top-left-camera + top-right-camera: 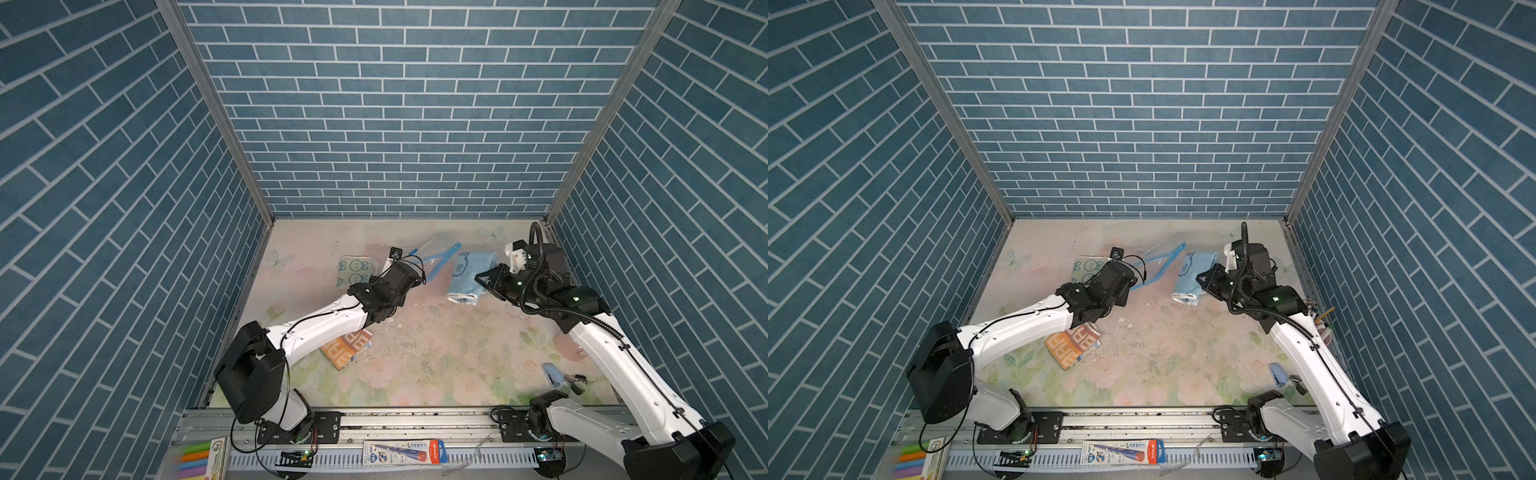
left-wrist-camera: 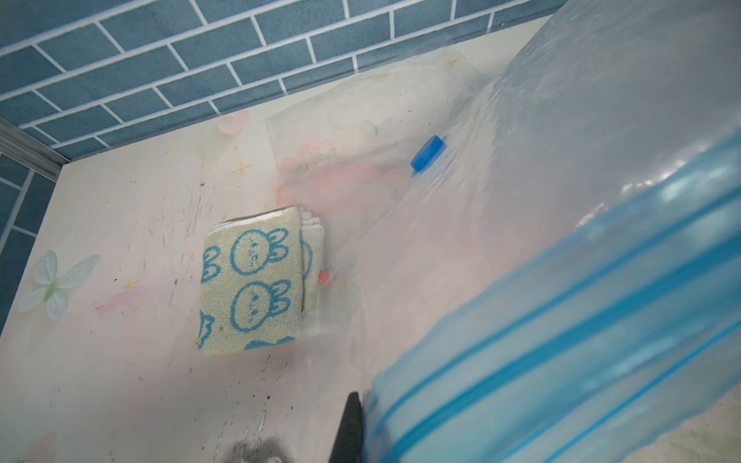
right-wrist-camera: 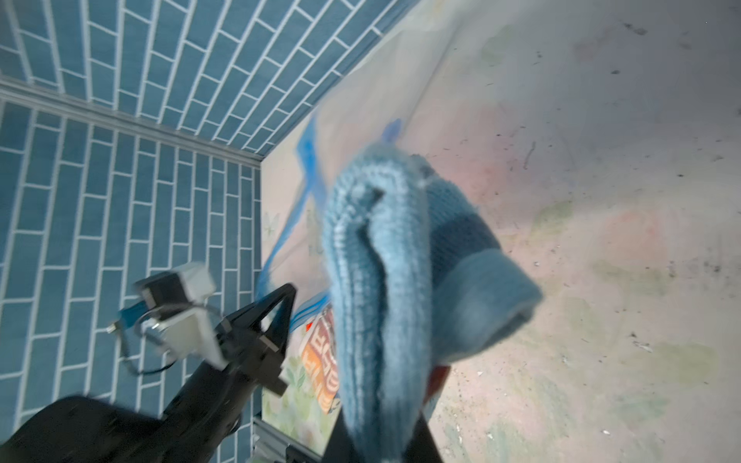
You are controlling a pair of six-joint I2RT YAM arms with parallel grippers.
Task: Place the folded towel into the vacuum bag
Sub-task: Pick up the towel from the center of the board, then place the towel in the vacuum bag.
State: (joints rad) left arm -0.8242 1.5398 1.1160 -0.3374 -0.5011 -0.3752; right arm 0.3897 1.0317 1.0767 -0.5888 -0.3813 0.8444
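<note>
The vacuum bag (image 1: pixel 437 252) (image 1: pixel 1162 255) is clear plastic with a blue zip strip (image 2: pixel 561 360) and a round blue valve cap (image 2: pixel 428 152). It lies at the back of the table with its zip end lifted. My left gripper (image 1: pixel 417 270) (image 1: pixel 1133 279) (image 2: pixel 365 433) is shut on that blue strip. The folded towel (image 1: pixel 469 272) (image 1: pixel 1192 274) (image 3: pixel 381 260) is light blue and hangs just right of the bag's raised mouth. My right gripper (image 1: pixel 482 279) (image 1: pixel 1202 279) (image 3: pixel 381 445) is shut on its right edge.
A beige towel with blue bunnies (image 1: pixel 353 270) (image 2: pixel 252 280) lies left of the bag, one edge under the plastic. An orange patterned towel (image 1: pixel 347 347) (image 3: pixel 320 360) lies under the left arm. A blue clip (image 1: pixel 552 373) sits front right. Brick walls enclose three sides.
</note>
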